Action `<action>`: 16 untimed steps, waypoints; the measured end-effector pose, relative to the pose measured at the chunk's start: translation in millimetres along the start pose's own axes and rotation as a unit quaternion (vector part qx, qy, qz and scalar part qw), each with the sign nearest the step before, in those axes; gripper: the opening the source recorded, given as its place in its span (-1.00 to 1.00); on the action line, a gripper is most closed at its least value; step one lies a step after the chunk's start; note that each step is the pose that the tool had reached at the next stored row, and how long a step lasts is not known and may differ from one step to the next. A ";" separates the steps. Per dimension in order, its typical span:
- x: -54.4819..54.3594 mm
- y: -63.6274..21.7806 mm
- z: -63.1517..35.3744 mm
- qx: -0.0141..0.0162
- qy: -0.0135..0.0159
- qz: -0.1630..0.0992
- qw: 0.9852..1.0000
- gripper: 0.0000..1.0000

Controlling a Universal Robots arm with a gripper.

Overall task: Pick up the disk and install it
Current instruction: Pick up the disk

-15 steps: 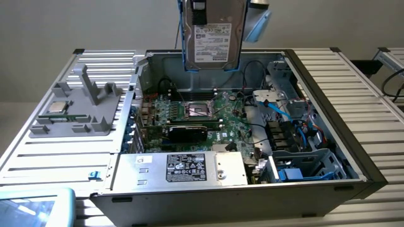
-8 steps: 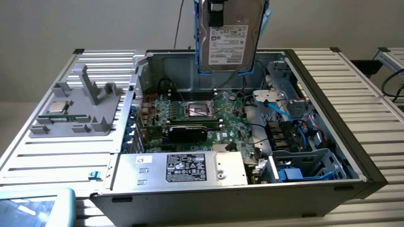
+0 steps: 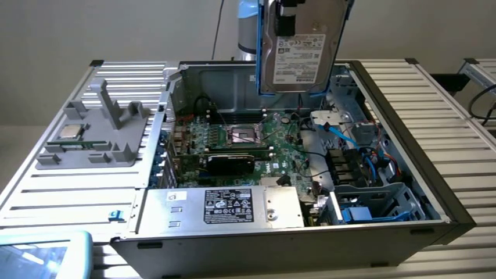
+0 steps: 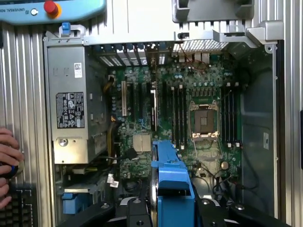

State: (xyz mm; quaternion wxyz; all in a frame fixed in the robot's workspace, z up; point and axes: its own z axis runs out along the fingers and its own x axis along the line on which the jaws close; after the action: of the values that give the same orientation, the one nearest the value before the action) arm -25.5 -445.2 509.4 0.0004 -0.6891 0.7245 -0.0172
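The disk hangs on edge in the air above the far side of the open computer case, its white label facing the camera and its blue carrier frame along the sides. My gripper is shut on the disk's upper end. In the wrist view the blue carrier runs edge-on between the black fingers of my gripper, with the motherboard far beneath it.
A silver power supply with a black-and-white label fills the case's near corner. A drive cage with blue parts and cables lies at the exterior view's right. A grey fixture holds a small chip. A person's hand rests by a keyboard.
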 end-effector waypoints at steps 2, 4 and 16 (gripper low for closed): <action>4.3 -5.5 -0.6 0.000 0.000 0.000 1.000 -0.25; 8.6 -11.2 -1.2 0.000 0.001 0.000 1.000 -0.25; 31.8 -47.6 -5.5 0.000 0.003 0.000 1.000 -0.25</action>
State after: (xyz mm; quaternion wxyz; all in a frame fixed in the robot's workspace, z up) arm 20.2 -479.2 516.9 -0.0023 -0.6891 0.7244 -0.0191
